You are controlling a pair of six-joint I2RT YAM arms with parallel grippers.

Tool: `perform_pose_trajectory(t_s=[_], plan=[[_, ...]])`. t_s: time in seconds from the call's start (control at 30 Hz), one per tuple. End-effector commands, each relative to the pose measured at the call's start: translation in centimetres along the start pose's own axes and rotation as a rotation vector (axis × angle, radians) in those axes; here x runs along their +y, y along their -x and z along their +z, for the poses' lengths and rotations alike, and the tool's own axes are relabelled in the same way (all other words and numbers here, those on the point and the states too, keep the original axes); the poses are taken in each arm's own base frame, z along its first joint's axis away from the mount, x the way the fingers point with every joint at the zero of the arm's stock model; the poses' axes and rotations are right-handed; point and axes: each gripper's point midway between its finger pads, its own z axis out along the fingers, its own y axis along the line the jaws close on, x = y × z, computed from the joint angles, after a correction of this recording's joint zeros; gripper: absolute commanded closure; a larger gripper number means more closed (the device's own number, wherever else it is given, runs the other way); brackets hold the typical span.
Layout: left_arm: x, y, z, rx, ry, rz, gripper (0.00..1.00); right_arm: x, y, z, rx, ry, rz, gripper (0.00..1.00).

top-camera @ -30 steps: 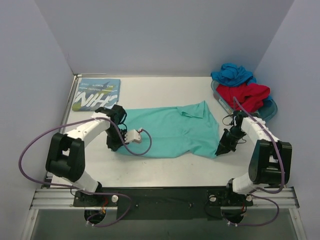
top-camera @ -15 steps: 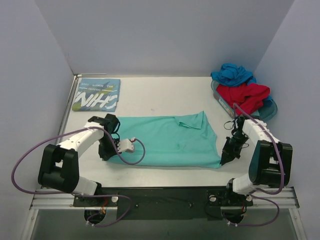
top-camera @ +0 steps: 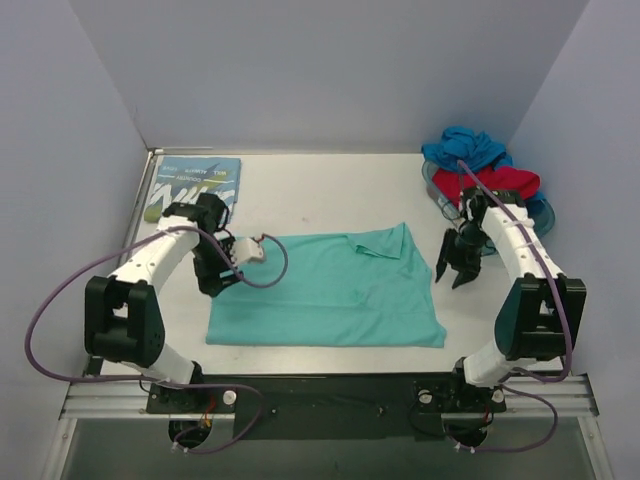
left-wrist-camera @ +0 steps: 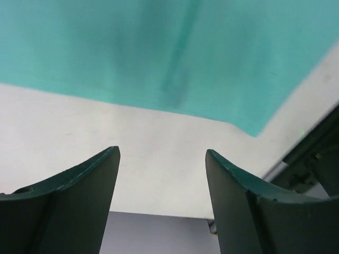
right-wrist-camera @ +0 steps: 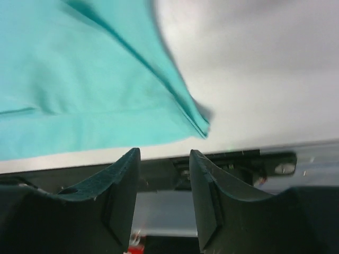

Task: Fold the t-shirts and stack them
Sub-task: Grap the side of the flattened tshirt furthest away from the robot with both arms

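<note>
Mint-green shirt point(top-camera: 330, 290) lies flat mid table, nearer the near edge, laid out for next fold. L gripper point(top-camera: 210, 284) & R gripper point(top-camera: 452, 276), 2 sets of jaws spread, empty, beside its left/right sides. Lettered shirt point(top-camera: 193, 187) folded at far-left corner, prob stack base; red shirt point(top-camera: 490, 190) & blue shirt point(top-camera: 465, 148) heaped at far-right corner, not yet folded.

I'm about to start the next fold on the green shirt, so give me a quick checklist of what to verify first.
1. Left gripper open and empty: ok.
2. Right gripper open and empty: ok.
3. Green shirt spread flat on the table: ok.
4. Both grippers off the cloth, one beside each side edge: ok.
5. Lettered shirt folded in the far left corner, ready for stacking: ok.
6. Red shirt and blue shirt folded: not ok, both heaped in the tray.
</note>
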Motion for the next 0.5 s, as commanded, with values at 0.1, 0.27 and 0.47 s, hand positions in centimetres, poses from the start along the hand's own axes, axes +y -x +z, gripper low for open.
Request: perform_pose_trajectory(t_s=[0.1,0.27,0.47], plan=[[13.8,4.3,-4.4,-0.257,0.227,-0.398,0.51,9.5,8.8,-3.3,-0.238,0.073,-0.180,0.73],[17.3,5.2,-2.2,-0.253,0.191,-0.381,0.55,13.0,12.1,-0.8,-0.208,0.087,-0.204,0.73],[19.5,3.5,0.3,-0.192,0.193,-0.284,0.48,14.9,14.1,2.4,-0.168,0.099,-0.187,0.73]])
